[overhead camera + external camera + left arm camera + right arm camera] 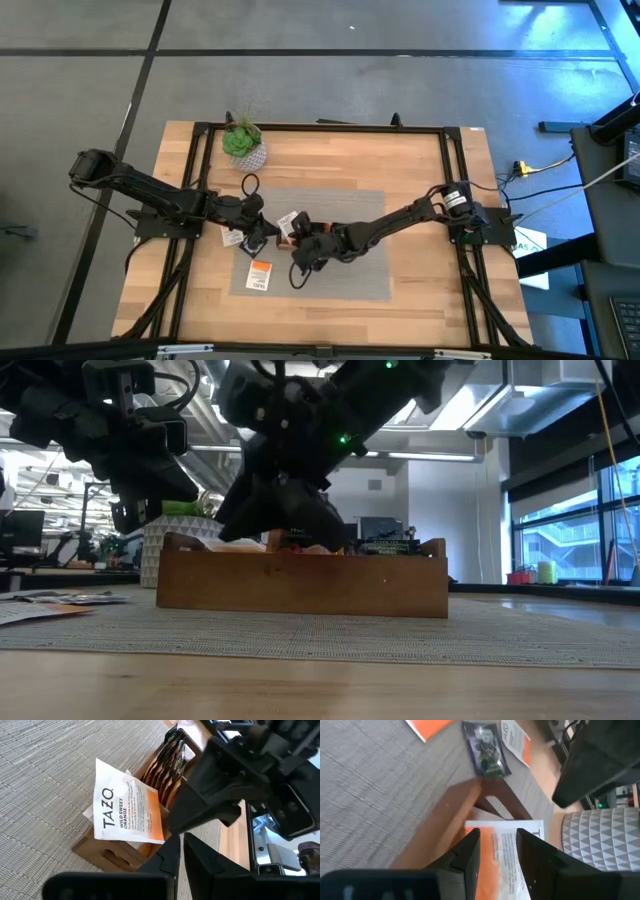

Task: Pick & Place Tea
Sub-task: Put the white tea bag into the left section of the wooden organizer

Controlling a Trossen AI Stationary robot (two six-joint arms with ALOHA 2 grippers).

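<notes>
A white-and-orange tea sachet (pixel 125 805) stands tilted in the end compartment of the brown wooden tray (pixel 100 852), leaning on the tray's wall. Several dark sachets (pixel 167 757) stand in the compartments beyond it. My right gripper (pixel 497 850) hangs open just above the white-and-orange sachet (pixel 500 837), which shows through the gap between its fingers. My left gripper (pixel 182 852) is shut beside the tray's end, holding nothing. In the high view both grippers meet over the tray (pixel 287 237) in the middle of the grey mat. My right gripper comes slanting down over the white-and-orange sachet's top edge (pixel 502 827), a finger on either side of its middle. I cannot tell whether the fingers touch it.
Loose sachets lie on the mat near the tray: a white-and-orange one (pixel 260 275), a pale one (pixel 233 238) and a dark one (pixel 485 747). A green plant in a white pot (pixel 243 143) stands at the far left. Black frame rails (pixel 320 128) edge the table.
</notes>
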